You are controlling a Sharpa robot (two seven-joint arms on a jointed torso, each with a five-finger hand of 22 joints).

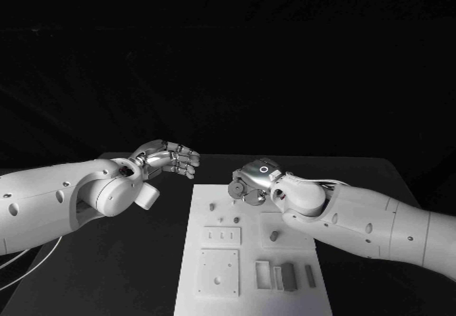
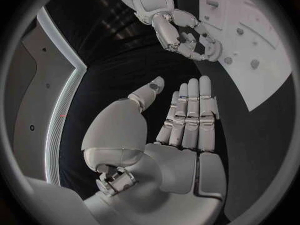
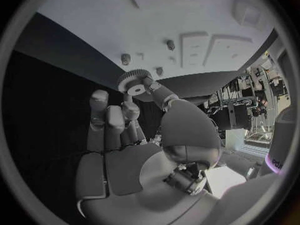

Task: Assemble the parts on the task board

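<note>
Task board (image 1: 253, 263), a long white plate with raised blocks and recessed panels, lies lengthwise down the middle of the black table (image 1: 142, 263), its near end cut off by the head view's lower edge. On that near end stand two open white trays, a grey block and a thin grey bar, close together near the board's right edge. Farther up, a small grey peg (image 1: 273, 234) stands alone at mid-board, and two tiny grey studs (image 1: 213, 206) sit beyond it; their shapes are too small to make out. Over the board's far end the silver right hand (image 1: 249, 184) pinches a small grey toothed gear (image 3: 133, 81) between thumb and a fingertip; the right wrist view shows the gear's teeth and centre hole plainly, and the head view also shows it at the front of the hand. The gear hangs clear of the board. Off the board's far left corner, above bare table, the silver left hand (image 1: 169, 160) hovers with fingers bent and close together, holding nothing. Open black tabletop flanks both long edges of the board.
</note>
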